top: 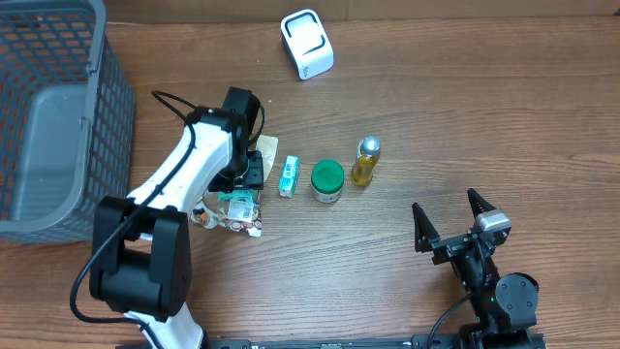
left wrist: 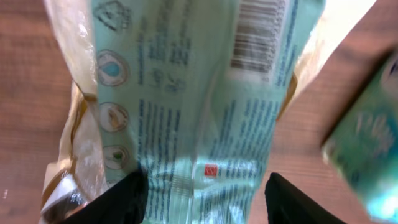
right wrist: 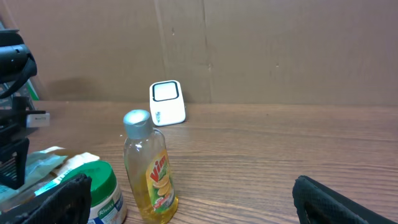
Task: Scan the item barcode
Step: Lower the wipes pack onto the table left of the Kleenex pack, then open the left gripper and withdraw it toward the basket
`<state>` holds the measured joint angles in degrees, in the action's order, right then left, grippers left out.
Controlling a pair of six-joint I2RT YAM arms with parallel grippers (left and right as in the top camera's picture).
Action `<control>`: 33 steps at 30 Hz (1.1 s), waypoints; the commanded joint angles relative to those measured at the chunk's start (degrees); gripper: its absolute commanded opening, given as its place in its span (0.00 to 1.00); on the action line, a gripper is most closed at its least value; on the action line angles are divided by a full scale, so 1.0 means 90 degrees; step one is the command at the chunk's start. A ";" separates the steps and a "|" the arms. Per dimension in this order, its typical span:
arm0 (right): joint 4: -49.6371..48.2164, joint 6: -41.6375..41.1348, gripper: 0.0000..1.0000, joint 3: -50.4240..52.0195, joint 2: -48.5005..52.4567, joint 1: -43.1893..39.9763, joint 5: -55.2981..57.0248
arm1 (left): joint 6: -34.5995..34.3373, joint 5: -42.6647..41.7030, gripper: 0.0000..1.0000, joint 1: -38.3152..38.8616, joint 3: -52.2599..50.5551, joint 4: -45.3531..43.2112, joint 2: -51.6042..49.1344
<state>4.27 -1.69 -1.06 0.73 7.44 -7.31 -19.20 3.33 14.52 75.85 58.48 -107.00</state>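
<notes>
The left gripper (left wrist: pixel 205 185) has its black fingers (left wrist: pixel 121 200) part-way apart, one on each side of a crinkled, pale teal plastic packet (left wrist: pixel 199 112); whether they press on it cannot be told. The left wrist view shows the packet's printed face, with a barcode (left wrist: pixel 258 34) at its far right corner and a blurred teal box (left wrist: pixel 367 162) just to its right. The overhead view shows the packet (top: pixel 235 208) lying left of centre on the wood-grain surface (top: pixel 484 116) under the left gripper (top: pixel 250 174), at the left end of a row: the small box (top: pixel 289 176), a round green-lidded jar (top: pixel 326 180) and a clear bottle (top: pixel 365 162) of yellow liquid with a silver cap. The right gripper (top: pixel 448 218) stands wide apart at the near right, holding nothing. A rounded white scanner (top: pixel 307 44) sits at the far edge, and a grey mesh basket (top: pixel 116 107) fills the far left.
</notes>
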 commanded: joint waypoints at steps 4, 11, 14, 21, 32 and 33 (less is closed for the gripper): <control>-0.0024 0.0007 1.00 0.0068 -0.0063 -0.0015 -0.0032 | 0.0291 -0.0282 0.62 -0.0070 0.1506 0.0911 -0.0078; -0.0027 0.0007 1.00 0.0068 -0.0063 -0.0015 -0.0032 | 0.0593 -0.0260 0.65 -0.0379 0.2662 0.1518 -0.0061; -0.0024 0.0007 1.00 0.0068 -0.0063 -0.0015 -0.0032 | 0.0612 -0.0265 0.68 -0.0685 0.2805 0.1515 -0.0053; -0.0024 0.0007 1.00 0.0068 -0.0063 -0.0012 -0.0032 | 0.0789 -0.0270 0.69 -0.1559 0.2788 0.1520 -0.0056; -0.0024 0.0007 1.00 0.0068 -0.0063 -0.0015 -0.0032 | 0.0755 -0.0046 0.78 -0.2455 0.2647 0.1377 -0.0058; -0.0024 0.0007 1.00 0.0068 -0.0063 -0.0015 -0.0032 | 0.0755 -0.0046 0.82 -0.2482 0.2625 0.1365 -0.0058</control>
<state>4.32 -1.69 -1.06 0.73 7.44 -7.31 -13.28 2.37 -6.74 99.79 71.05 -107.92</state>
